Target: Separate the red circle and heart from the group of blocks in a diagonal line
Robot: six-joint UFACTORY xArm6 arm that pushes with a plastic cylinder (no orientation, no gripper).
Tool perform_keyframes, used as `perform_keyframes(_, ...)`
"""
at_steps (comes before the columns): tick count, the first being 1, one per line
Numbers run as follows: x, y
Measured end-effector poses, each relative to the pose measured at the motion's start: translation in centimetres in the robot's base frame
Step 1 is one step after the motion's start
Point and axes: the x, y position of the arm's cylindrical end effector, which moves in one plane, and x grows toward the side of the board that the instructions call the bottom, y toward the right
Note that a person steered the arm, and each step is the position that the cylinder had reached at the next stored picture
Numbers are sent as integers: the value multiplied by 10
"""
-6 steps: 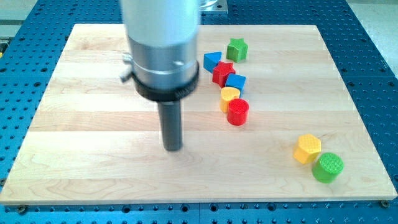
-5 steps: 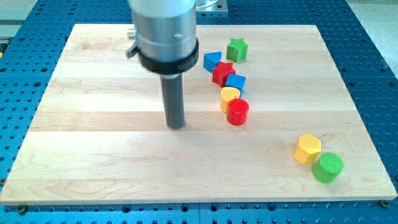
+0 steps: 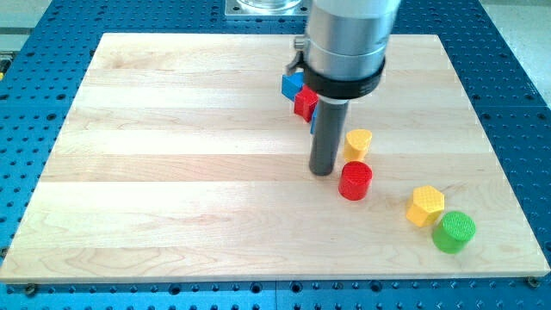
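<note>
My tip (image 3: 323, 171) rests on the board just left of the red circle (image 3: 355, 181), close to it or touching it. The yellow heart (image 3: 358, 142) lies right of the rod, just above the red circle. Both sit apart from the group at the view's top, where a blue triangle (image 3: 291, 83) and a red star (image 3: 304, 103) show at the rod's left. The arm's body hides the rest of that group, including the green star and a blue block.
A yellow hexagon (image 3: 425, 206) and a green circle (image 3: 453, 232) sit together at the lower right of the wooden board (image 3: 155, 189), near its bottom edge. A blue perforated table (image 3: 26, 284) surrounds the board.
My tip has moved right across the board into the line of blocks. The red circle and yellow heart have shifted right and down, away from the red star and blue blocks.
</note>
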Motion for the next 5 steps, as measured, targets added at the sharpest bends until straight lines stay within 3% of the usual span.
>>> perform_keyframes(1,43,61)
perform_keyframes(2,43,36)
perform_keyframes(3,33,23)
perform_keyframes(5,-3,78)
